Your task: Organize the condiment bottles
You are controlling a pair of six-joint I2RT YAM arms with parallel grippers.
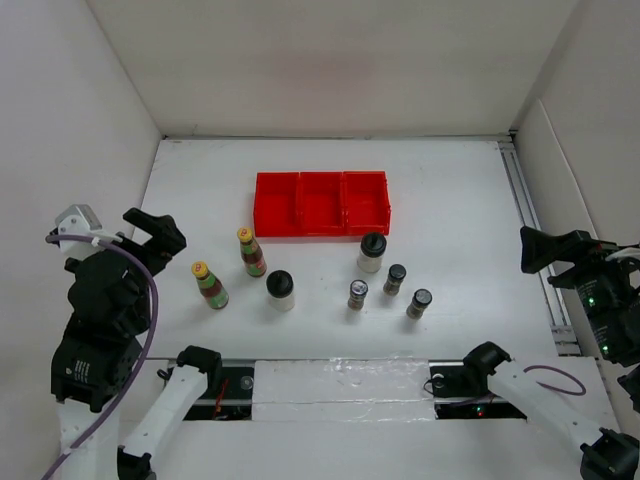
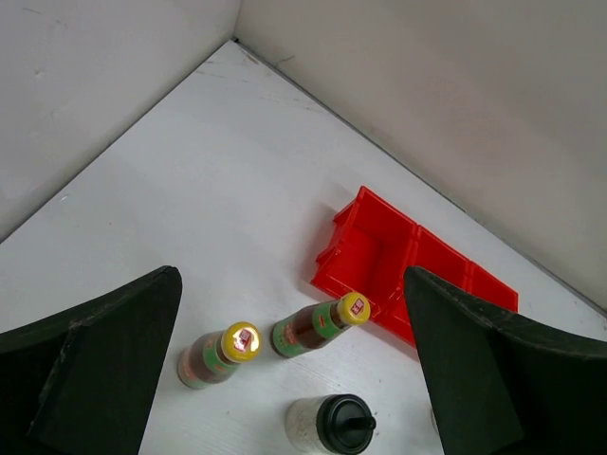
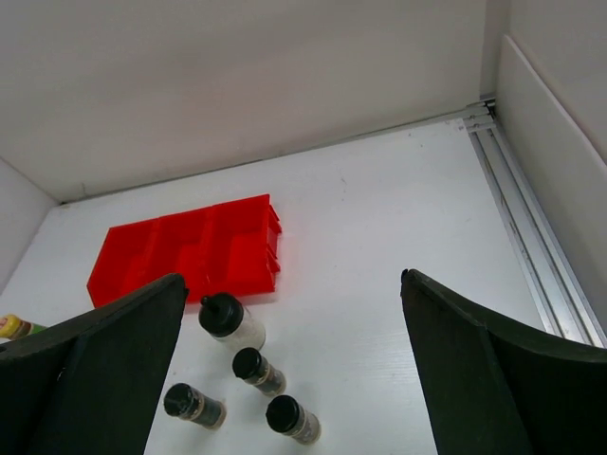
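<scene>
Three shakers (image 3: 261, 371), one jar (image 3: 230, 323) beside red tray (image 3: 152, 275)

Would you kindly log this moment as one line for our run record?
phase: pre-grasp | left gripper: open, empty | right gripper: open, empty | condiment bottles: seven, upright on table, outside red tray

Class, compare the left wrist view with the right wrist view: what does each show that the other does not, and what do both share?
Left wrist only: both yellow-capped bottles in full, and a black-lidded jar near them. Right wrist only: three dark-capped shakers, the other jar near the tray, and a metal rail; one yellow cap just peeks in at the left edge. Shared: the red tray, plus an open gripper framing each picture, the left gripper and the right gripper.
</scene>
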